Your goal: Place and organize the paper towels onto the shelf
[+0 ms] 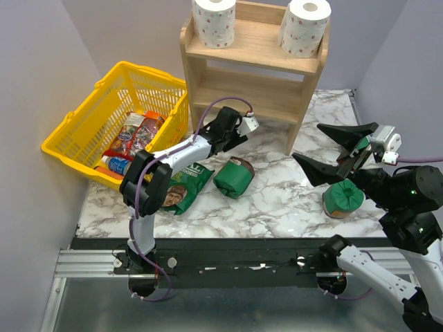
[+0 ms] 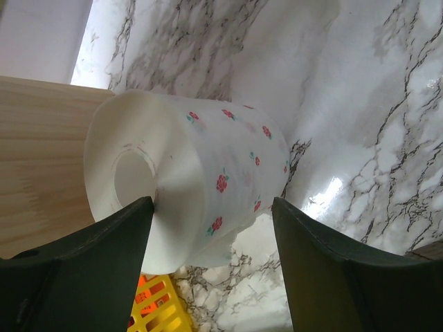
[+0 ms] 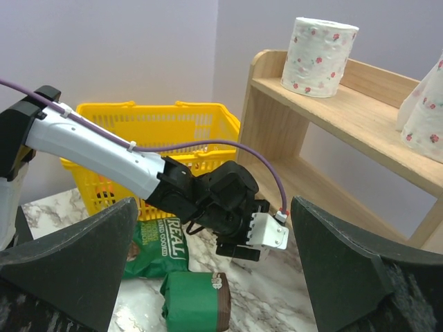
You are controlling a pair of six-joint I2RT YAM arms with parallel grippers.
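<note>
Two paper towels (image 1: 214,22) (image 1: 305,26) stand upright on the top tier of the wooden shelf (image 1: 242,72); the right wrist view shows them too (image 3: 320,55) (image 3: 426,104). A third roll (image 2: 208,173) lies on its side on the marble beside the shelf's side panel (image 2: 41,152). It sits between the wide-apart fingers of my open left gripper (image 2: 211,202), and the left finger touches its end face. In the top view my left gripper (image 1: 235,140) hides this roll. Right of the shelf, my right gripper (image 1: 306,142) hangs open and holds nothing.
A yellow basket (image 1: 83,131) with snack packs stands left of the shelf. A green chip bag (image 1: 187,183) and a dark green package (image 1: 234,178) lie near the left arm. Another green package (image 1: 342,197) lies under the right arm. Walls close in both sides.
</note>
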